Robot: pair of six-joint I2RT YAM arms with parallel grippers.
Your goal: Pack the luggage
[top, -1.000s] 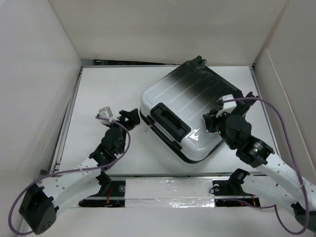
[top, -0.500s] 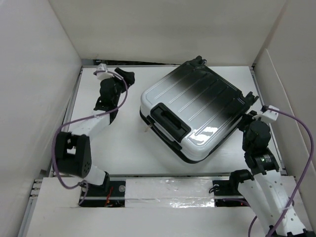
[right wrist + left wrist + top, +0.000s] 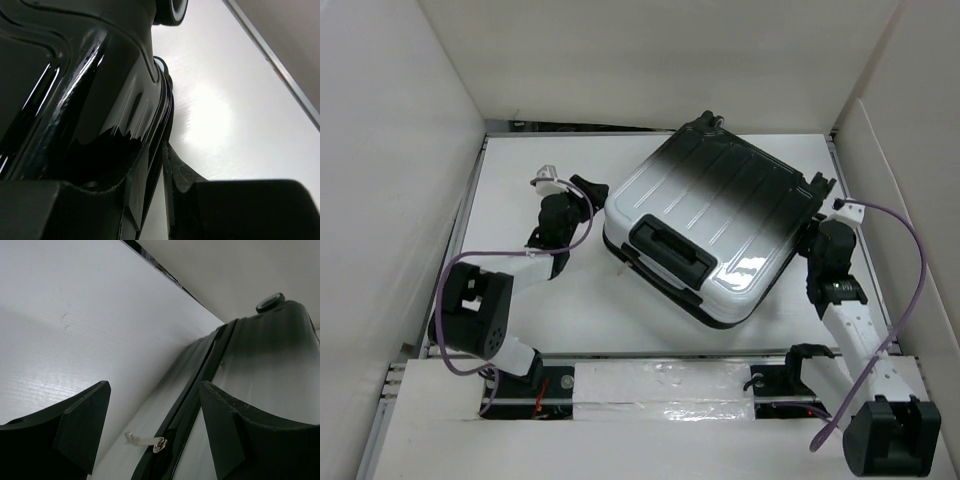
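Observation:
The luggage (image 3: 705, 225) lies flat and closed on the white table, its ribbed shell fading from black at the far end to silver-white near me, with a black handle (image 3: 668, 245) on top. My left gripper (image 3: 588, 192) is open beside its left side. In the left wrist view the luggage (image 3: 270, 355) shows its zipper seam, and a silver zipper pull (image 3: 145, 441) lies between my left gripper's (image 3: 154, 390) spread fingers. My right gripper (image 3: 813, 222) is at the luggage's right corner. In the right wrist view its fingers (image 3: 162, 165) are slightly open at the black shell's (image 3: 65, 75) rim.
White walls box in the table on the left, back and right (image 3: 400, 200). A metal rail (image 3: 280, 70) runs along the table's right edge. A luggage wheel (image 3: 170, 10) sits just beyond my right gripper. Bare table (image 3: 520, 300) lies left of the luggage.
The luggage has turned slightly. My left gripper came down closer to the luggage's left side. My right gripper moved up against its right corner.

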